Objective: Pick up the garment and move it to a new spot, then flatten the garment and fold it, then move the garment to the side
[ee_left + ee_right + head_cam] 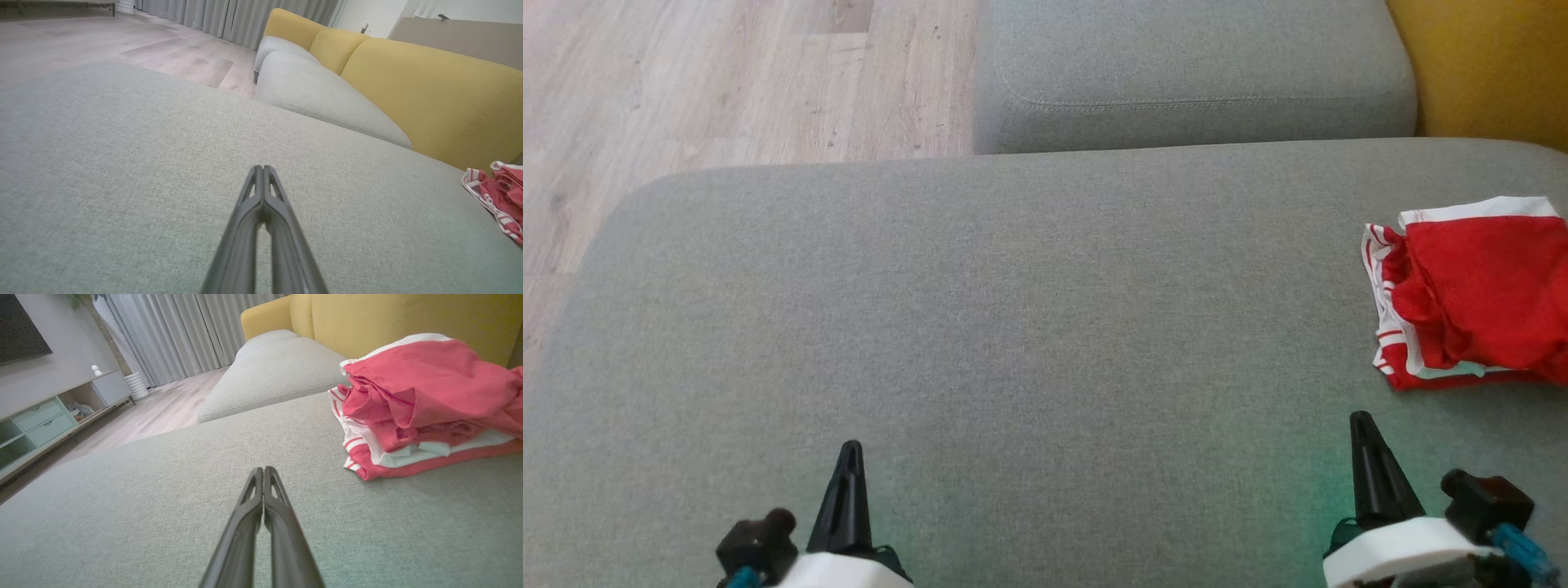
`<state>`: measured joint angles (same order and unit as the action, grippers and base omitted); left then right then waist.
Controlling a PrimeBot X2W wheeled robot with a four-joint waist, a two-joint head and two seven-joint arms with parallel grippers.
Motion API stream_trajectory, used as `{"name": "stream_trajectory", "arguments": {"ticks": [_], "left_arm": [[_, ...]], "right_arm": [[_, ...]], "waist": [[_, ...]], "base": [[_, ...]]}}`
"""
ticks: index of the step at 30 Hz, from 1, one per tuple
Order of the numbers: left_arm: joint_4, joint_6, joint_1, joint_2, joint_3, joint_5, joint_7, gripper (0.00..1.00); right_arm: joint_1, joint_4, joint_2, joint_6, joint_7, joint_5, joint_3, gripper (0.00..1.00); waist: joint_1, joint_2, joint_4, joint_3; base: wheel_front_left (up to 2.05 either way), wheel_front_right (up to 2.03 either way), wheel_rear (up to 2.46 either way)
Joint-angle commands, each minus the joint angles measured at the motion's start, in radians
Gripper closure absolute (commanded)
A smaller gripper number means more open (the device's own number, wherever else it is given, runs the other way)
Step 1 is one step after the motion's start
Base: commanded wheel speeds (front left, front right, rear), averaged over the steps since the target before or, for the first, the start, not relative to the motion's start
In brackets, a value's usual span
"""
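here, red garment lies on grey cushion

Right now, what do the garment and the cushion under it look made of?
garment: thin, soft red fabric with white striped trim, matte; it bunches in loose folds and creases, likely a jersey knit, though the weave is too fine to tell.
cushion: grey woven upholstery, matte, with a fine flecked weave and a stitched seam.

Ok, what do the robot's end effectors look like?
Left end effector and right end effector match: two long, slim black fingers tapering to points, slotted near the tips, on a rounded white wrist housing with a black block and blue cable.
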<state>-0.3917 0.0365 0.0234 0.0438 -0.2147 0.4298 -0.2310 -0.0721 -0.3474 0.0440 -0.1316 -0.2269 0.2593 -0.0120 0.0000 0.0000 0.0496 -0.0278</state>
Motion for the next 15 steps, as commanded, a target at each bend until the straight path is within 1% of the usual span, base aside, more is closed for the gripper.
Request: {"name": "stream_trajectory", "arguments": {"ticks": [1,15], "left_arm": [[0.034,0.006,-0.047,0.0,0.019,0.025,0.004,1.0],[0.048,0.016,-0.057,0.001,0.056,0.165,0.045,1.0]], "right_arm": [[0.039,0.036,0.001,0.0,0.007,0.033,0.008,1.0],[0.056,0.044,0.002,0.0,0.047,0.192,0.022,1.0]], "waist": [[0.0,0.0,-0.001,0.0],[0.0,0.0,-0.006,0.004]], "base": [[0.0,0.0,0.0],[0.0,0.0,0.0]]}}
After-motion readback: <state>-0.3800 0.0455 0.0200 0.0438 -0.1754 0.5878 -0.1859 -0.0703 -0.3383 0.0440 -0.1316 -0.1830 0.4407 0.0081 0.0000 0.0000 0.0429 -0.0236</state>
